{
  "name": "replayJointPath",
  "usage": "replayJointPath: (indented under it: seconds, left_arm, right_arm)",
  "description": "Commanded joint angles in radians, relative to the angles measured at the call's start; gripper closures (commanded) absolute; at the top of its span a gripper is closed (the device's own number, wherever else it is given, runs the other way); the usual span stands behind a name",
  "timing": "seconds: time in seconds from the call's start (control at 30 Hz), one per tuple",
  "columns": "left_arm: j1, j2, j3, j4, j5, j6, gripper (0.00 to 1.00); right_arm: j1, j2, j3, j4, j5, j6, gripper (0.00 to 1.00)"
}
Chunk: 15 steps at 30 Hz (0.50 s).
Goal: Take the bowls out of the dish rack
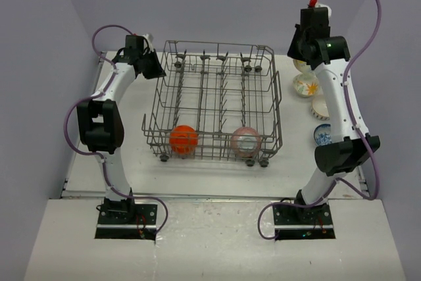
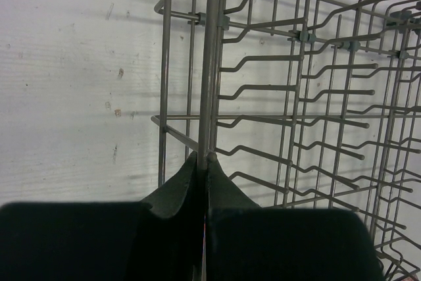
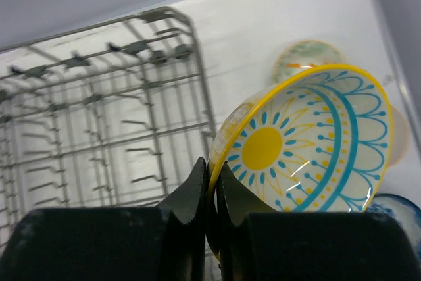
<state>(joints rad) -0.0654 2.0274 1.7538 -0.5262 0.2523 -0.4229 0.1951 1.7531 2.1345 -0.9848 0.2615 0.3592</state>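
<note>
The grey wire dish rack [image 1: 214,106] stands mid-table. Inside its near end are an orange bowl [image 1: 183,139] and a pink bowl [image 1: 245,141]. My left gripper [image 1: 158,69] is at the rack's far left corner. In the left wrist view, the left gripper [image 2: 204,157] is shut on the top side rail of the dish rack [image 2: 296,97]. My right gripper [image 1: 300,56] is right of the rack's far corner. The right wrist view shows the right gripper [image 3: 212,166] shut on the rim of a yellow-rimmed bowl with a sun pattern [image 3: 309,143], held tilted.
Other bowls sit on the table right of the rack, partly behind my right arm, among them a blue-and-white bowl [image 1: 322,135] and a cream bowl [image 1: 320,106]. A pale greenish bowl [image 3: 309,57] lies beyond the held one. Grey walls enclose the table at the back and on both sides.
</note>
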Motion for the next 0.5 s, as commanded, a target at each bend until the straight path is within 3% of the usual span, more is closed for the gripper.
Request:
replayJointPath:
  seconds: [0.0, 0.17, 0.47]
  left_arm:
    - [0.038, 0.074, -0.033, -0.047, -0.111, -0.014, 1.0]
    - [0.038, 0.07, -0.05, -0.04, -0.105, -0.022, 1.0]
    - [0.038, 0.047, -0.089, -0.029, -0.087, -0.036, 1.0]
  right_arm:
    - [-0.068, -0.018, -0.047, -0.031, 0.22, 0.015, 1.0]
    - [-0.177, 0.041, -0.114, -0.031, 0.162, 0.024, 1.0]
    - [-0.184, 0.212, -0.056, 0.12, 0.134, -0.042, 1.0]
